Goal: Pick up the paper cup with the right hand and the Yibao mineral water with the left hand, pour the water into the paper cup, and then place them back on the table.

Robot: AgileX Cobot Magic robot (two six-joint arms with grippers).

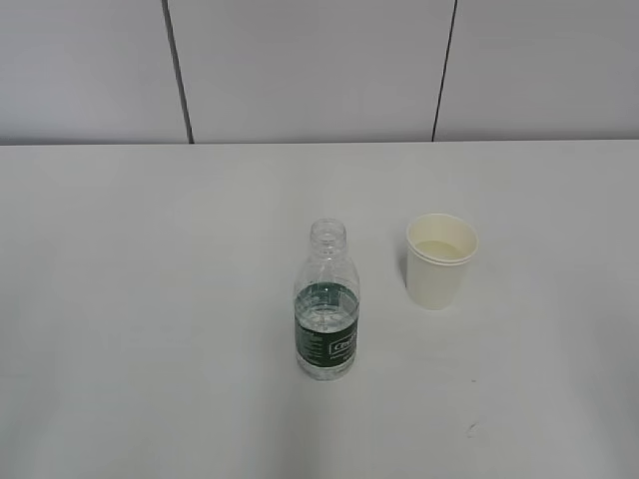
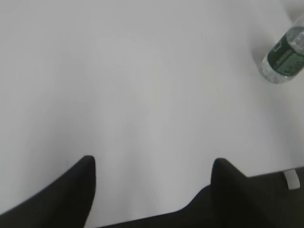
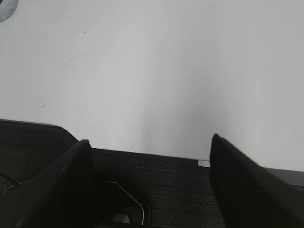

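The Yibao mineral water bottle (image 1: 325, 304) stands upright and uncapped on the white table (image 1: 150, 299), with some clear water in it. The white paper cup (image 1: 440, 259) stands upright to its right, a short gap apart. Neither arm shows in the exterior view. In the left wrist view my left gripper (image 2: 153, 164) is open and empty over bare table, with the bottle (image 2: 285, 58) far off at the upper right. In the right wrist view my right gripper (image 3: 149, 142) is open and empty at the table's front edge; the cup is out of that view.
A grey panelled wall (image 1: 319, 70) stands behind the table's far edge. A dark floor (image 3: 156, 190) lies below the table's front edge in the right wrist view. A few small dark marks (image 3: 73, 59) dot the tabletop.
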